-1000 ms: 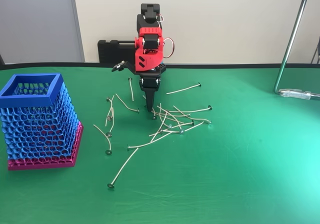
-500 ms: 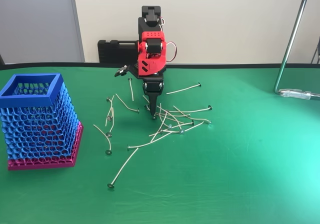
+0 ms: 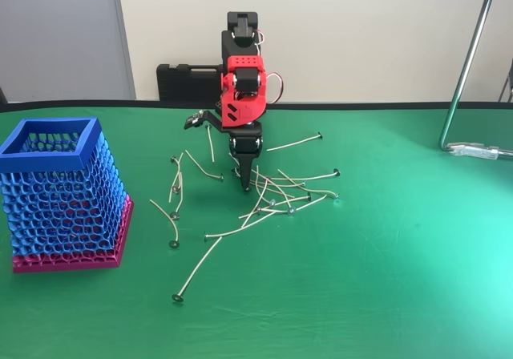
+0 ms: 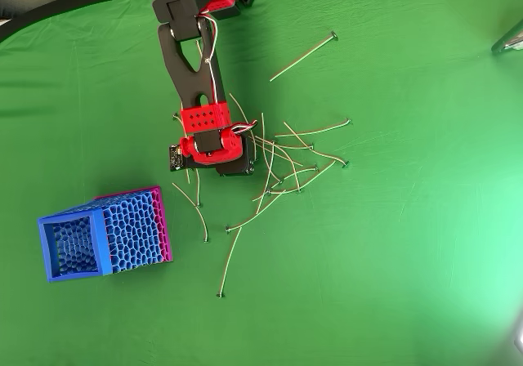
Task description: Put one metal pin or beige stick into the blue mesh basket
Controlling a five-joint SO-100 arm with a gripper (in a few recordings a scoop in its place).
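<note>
Several thin beige pins with small dark heads lie scattered mid-table, in a loose pile [image 3: 276, 195] [image 4: 282, 166]. The blue mesh basket [image 3: 60, 191] with a magenta base stands at the left, well apart from them; the overhead view shows the basket [image 4: 106, 235] at lower left. My gripper [image 3: 246, 184] points straight down, its fingers slightly open at the pile's left edge on the cloth. Whether a pin sits between them is too small to tell. From above, the red wrist [image 4: 212, 141] hides the fingers.
Stray pins [image 3: 172, 219] lie between the pile and the basket, one long pin [image 3: 196, 275] nearer the front. A metal pole [image 3: 465, 62] with a clamp stands at the right. A black case [image 3: 184, 82] sits behind the arm.
The wrist has rolled a little and the arm's red part has shifted slightly right. The fingertips stay at the same spot by the pile. No pin has moved.
</note>
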